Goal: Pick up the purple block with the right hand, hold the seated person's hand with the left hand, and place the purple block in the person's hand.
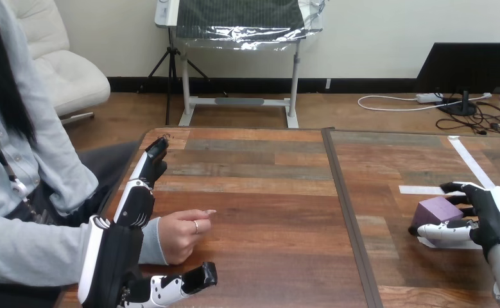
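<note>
On the brown wooden plank surface [266, 192], the left robot hand [135, 204] is open, w/ fingers and thumb spread either side of the person's hand [180, 234], not closed on it. The right robot hand [491, 218] is about to pinch the small purple cube block [436, 210] at far right; not yet lifted, I think. Holding, carrying & placing are left.

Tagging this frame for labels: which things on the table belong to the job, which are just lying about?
Job: small purple block; robot's right hand; robot's left hand; seated person's hand.
Lying about: white tape strips on wooden table.
</note>
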Robot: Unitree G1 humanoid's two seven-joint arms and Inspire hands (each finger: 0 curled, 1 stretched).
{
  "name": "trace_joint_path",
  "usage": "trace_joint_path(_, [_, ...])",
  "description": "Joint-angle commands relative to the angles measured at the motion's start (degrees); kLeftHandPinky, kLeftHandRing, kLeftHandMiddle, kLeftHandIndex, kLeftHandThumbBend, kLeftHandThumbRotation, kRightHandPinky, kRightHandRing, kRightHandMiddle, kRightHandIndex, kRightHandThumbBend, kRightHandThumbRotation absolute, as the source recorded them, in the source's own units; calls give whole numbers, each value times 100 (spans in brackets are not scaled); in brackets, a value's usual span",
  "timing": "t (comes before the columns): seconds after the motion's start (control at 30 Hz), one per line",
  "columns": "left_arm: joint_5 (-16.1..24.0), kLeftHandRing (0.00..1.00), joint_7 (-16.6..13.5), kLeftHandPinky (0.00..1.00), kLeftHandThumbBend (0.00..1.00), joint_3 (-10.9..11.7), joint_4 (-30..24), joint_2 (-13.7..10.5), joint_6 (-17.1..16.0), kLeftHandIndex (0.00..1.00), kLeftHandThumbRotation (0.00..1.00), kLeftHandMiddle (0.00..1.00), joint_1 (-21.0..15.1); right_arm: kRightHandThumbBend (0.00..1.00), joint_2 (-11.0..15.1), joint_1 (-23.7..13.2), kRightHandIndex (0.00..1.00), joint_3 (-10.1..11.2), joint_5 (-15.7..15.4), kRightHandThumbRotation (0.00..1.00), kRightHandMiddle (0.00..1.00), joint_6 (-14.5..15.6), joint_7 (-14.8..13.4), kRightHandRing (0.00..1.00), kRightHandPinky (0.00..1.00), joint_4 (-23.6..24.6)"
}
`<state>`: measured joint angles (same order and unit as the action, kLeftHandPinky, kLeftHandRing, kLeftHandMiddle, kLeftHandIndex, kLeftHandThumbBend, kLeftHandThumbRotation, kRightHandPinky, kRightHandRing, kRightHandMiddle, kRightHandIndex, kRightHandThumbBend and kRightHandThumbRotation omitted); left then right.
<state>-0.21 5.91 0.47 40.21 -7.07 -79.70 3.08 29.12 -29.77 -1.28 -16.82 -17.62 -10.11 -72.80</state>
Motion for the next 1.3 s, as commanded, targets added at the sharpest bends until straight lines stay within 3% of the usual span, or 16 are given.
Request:
trace_joint_path(0.0, [19, 96, -9, 93, 100, 51, -219, -16, -41, 93, 57, 95, -224, 84, -26, -257, 70, -20, -6, 0, 67, 114, -129, 63, 59, -82])
trace_joint_path(0.27, [-17, 96, -3, 92, 100, 26, -217, 4, -29, 93, 57, 95, -224, 80, -45, -301, 60, 28, 70, 0, 59, 230, -194, 57, 53, -91])
trace_joint_path(0.57, [3, 95, -13, 91, 100, 57, -160, 24, -80, 92, 57, 95, -257, 80, -22, -337, 55, -29, 4, 0, 57, 311, -315, 55, 51, -65])
trace_joint_path(1.0, [-3, 94, -6, 88, 100, 56, -208, 26, -23, 92, 58, 95, -237, 80, -62, -419, 54, 57, 90, 0, 55, 500, -536, 49, 42, -25])
trace_joint_path(1.27, [-75, 95, 27, 91, 100, 0, -147, -6, -76, 92, 58, 96, -283, 80, -67, -423, 54, 45, 85, 0, 54, 435, -727, 45, 39, 36])
